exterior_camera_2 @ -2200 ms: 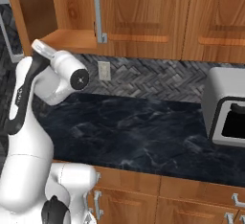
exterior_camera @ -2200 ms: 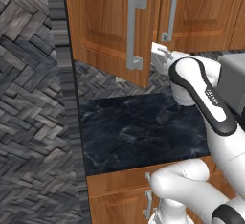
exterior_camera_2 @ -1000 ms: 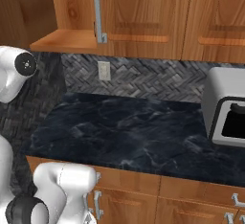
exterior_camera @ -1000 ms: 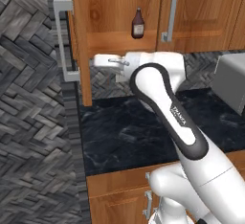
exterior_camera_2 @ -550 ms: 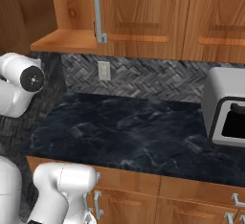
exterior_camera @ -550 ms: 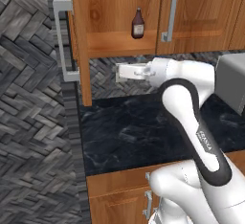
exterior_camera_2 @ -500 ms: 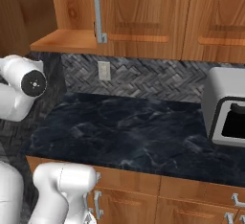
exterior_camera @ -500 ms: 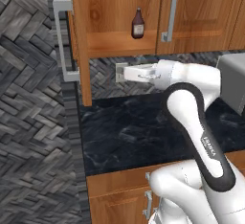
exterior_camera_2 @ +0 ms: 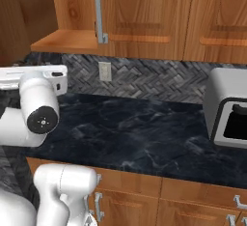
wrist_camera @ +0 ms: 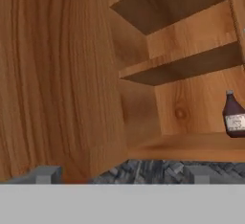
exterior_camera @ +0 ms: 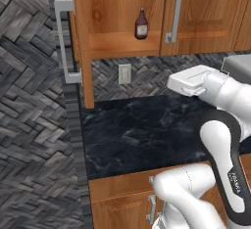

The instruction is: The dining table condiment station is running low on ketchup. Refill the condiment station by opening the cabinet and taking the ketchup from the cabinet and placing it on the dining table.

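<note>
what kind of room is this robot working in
A rendered home kitchen, by the look of it: a wooden wall cabinet with one door swung open and a ketchup bottle on its shelf, a black marble counter against a herringbone tile backsplash, and a toaster at the counter's right end.

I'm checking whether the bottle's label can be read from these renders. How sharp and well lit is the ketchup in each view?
Left base view: the ketchup is small but evenly lit on the shelf of the open cabinet, label just a pale patch. Hand view: the ketchup is larger yet soft and pixelated, cut by the right edge; label text unreadable. No glare in either.
</note>
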